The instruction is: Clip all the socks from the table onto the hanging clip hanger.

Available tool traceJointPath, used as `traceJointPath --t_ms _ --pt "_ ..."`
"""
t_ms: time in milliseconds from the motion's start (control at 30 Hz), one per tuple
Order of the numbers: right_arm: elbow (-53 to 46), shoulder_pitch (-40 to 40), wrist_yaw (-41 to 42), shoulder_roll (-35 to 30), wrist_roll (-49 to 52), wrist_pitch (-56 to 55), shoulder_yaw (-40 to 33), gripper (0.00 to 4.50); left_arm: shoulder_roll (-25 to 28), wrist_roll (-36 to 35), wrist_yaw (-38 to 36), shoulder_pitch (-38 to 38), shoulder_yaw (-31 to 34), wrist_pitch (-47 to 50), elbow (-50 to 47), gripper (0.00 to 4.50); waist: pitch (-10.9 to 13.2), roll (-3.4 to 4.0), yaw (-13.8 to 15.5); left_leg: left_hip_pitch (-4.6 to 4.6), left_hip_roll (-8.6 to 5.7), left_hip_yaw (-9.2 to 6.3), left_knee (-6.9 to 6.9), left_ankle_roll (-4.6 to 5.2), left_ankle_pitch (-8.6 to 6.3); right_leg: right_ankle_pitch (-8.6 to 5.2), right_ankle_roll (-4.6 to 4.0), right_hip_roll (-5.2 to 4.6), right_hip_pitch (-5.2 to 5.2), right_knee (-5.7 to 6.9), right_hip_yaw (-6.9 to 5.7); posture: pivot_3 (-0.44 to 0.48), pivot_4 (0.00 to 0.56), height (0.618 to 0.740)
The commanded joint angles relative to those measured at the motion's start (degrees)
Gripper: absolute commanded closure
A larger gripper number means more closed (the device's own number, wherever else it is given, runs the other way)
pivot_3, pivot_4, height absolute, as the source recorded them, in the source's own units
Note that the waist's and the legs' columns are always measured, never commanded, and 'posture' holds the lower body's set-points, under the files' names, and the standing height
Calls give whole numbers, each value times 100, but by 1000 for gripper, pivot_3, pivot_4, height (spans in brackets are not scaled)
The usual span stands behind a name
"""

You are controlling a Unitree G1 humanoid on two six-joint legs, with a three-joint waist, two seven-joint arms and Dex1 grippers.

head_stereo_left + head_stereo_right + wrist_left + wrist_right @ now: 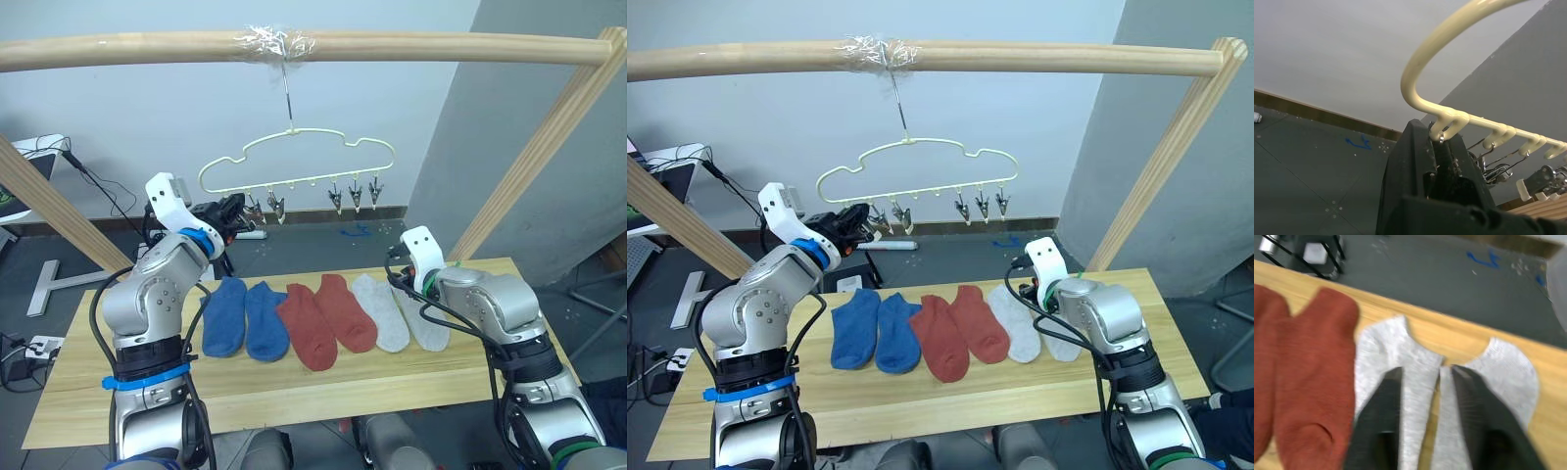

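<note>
Under a wooden pole [294, 44] hangs the clip hanger [299, 162], whose leftmost clip [1442, 142] is pinched by the left tool [1442, 152], while six socks [323, 315] lie in a row on the bench [294, 392] and the right tool [1422, 382] hovers narrowly parted over the grey pair [1449, 382].

the left arm is raised, its silver forearm angled up and forward, white wrist housing on top. the left gripper [238, 211] with its two black fingers [1409, 161] is held high, pointing toward the robot's right, the fingers drawn tight together. the right arm is bent low, silver elbow out to the side, white wrist block tipped forward. the right gripper [1422, 399] points downward, its two black fingers [1383, 401] spread with a gap between them.
</note>
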Motion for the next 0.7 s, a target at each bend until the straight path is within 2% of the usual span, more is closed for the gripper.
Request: traceJointPath --t_ms 33,200,367,600,633,700 --pt "411 -223 -42 89 -309 -287 -25 4414 104 -289 -43 -177 57 181 -358 4500 0 0 -5 0 0 0 0 0 0 0 0 0 0 0 0 -271 170 740" --pt "895 -433 29 193 -572 -533 -48 4467 199 -317 -9 -180 56 219 -380 4500 0 1 -12 -1 0 -1 -1 0 0 0 0 0 -1 -1 0 -261 165 740" --pt "1257 -538 -62 179 -873 -581 -49 2929 208 -292 -9 -168 -1 185 -385 4500 0 1 -1 -3 0 -4 -2 -2 1 0 0 -2 -1 -1 0 -260 164 740" --pt "2069 -712 -81 297 -1296 -1036 -20 276 221 -299 -26 -159 -19 210 -403 4500 0 1 -12 -3 -2 -2 -1 -4 2 0 0 -5 -1 -1 0 -258 167 740" --pt "2161 -742 -76 335 -1323 -1095 -40 47 224 -294 -25 -160 -21 208 -401 4500 0 1 -16 -2 -2 -2 -1 -4 2 0 0 -5 -1 -1 -1 -258 167 740" --pt "2373 -807 -89 414 -1405 -1268 -59 47 233 -283 -28 -161 -29 203 -404 4500 0 1 -29 -2 -2 -2 -2 -4 2 0 0 -5 -1 0 0 -258 167 740"
